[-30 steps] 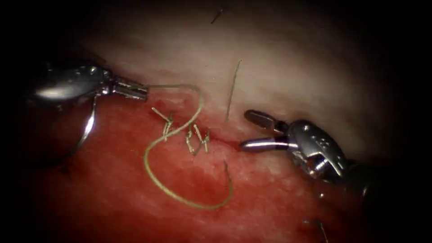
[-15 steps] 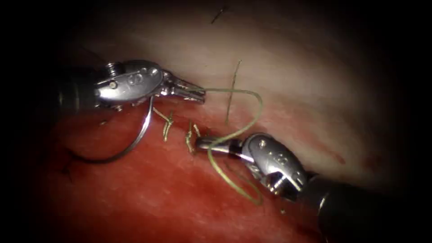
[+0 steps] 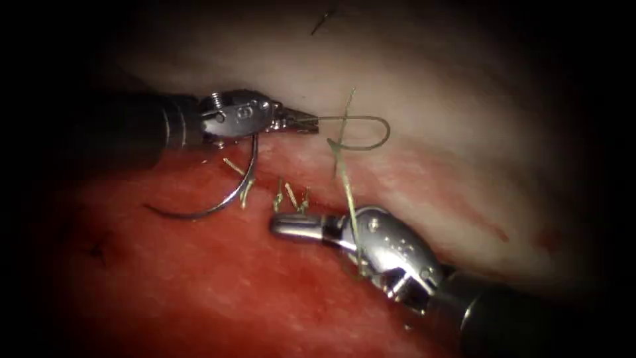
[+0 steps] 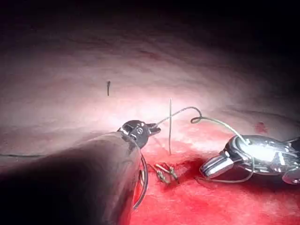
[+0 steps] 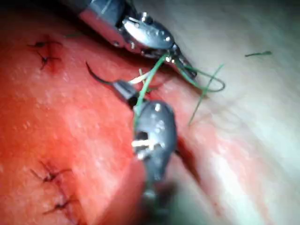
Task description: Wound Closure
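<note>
The left tool (image 3: 306, 122) has moved right, jaws closed on the thread (image 3: 361, 132); the needle (image 3: 222, 195) hangs free over the tissue (image 3: 218, 278). The right tool (image 3: 285, 226), jaws closed on nothing, has thread wrapped around it.

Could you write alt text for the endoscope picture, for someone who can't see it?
The left tool holds the green thread, which loops and wraps over the right tool, whose shut jaws hold nothing. The curved needle hangs free beside the left tool, above the red tissue, left of three knotted stitches along the cut.
</note>
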Robot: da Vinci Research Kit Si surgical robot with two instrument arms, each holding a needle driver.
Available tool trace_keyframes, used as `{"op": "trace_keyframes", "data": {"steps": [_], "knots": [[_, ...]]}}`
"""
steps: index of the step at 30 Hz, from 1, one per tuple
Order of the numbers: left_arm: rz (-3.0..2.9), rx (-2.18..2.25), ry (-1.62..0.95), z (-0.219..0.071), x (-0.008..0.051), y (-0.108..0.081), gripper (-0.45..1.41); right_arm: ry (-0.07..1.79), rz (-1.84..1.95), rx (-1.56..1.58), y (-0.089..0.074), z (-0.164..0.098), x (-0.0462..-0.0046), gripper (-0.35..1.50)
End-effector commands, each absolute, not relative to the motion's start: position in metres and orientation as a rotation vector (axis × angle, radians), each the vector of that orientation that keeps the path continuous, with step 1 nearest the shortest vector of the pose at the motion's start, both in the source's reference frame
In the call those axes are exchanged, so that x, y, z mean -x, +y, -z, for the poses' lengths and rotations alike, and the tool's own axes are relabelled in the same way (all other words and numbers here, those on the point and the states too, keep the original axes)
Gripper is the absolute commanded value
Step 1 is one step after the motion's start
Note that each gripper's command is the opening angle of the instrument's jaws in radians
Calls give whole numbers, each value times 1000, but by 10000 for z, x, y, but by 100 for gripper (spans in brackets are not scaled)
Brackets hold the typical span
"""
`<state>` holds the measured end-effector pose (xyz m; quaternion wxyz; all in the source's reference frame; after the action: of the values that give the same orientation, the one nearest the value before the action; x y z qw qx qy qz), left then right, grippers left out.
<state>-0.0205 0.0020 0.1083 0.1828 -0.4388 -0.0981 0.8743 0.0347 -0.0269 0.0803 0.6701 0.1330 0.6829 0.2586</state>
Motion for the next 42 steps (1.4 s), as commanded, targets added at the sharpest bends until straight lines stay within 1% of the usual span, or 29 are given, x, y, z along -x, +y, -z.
{"op": "trace_keyframes", "data": {"steps": [1,3,6,8,9,13,14,16,18,19,22,25,35,39,42], "knots": [[-2473,1241,-288,-1095,211,18,-45,1550,-587,-297,-267,-807,-354,-35],[-2482,1236,-293,-1104,210,13,-45,1561,-592,-286,-264,-805,-352,-35],[-2491,1229,-293,-1112,207,8,-45,1579,-597,-275,-261,-802,-349,-25],[-2497,1228,-294,-1113,204,4,-45,1591,-604,-270,-260,-800,-347,-6],[-2497,1228,-294,-1113,204,3,-45,1599,-604,-262,-259,-798,-347,7],[-2498,1225,-292,-1109,204,-4,-45,1623,-622,-251,-256,-790,-349,47],[-2495,1230,-300,-1105,206,-8,-45,1630,-630,-247,-254,-786,-351,66],[-2491,1243,-318,-1098,210,-17,-45,1639,-637,-232,-251,-784,-354,79],[-2488,1253,-331,-1088,213,-26,-45,1639,-643,-227,-249,-784,-355,88],[-2482,1253,-339,-1080,215,-32,-45,1627,-658,-216,-246,-785,-355,104],[-2489,1263,-344,-1063,216,-42,-45,1618,-687,-191,-241,-786,-352,126],[-2496,1272,-349,-1055,212,-49,-45,1616,-717,-168,-238,-784,-347,131],[-2506,1283,-367,-1016,196,-89,-45,1580,-768,-61,-226,-784,-330,131],[-2515,1281,-361,-996,197,-100,-45,1572,-774,-39,-223,-785,-326,133],[-2550,1296,-350,-962,209,-122,-45,1537,-796,9,-218,-788,-323,135]]}}
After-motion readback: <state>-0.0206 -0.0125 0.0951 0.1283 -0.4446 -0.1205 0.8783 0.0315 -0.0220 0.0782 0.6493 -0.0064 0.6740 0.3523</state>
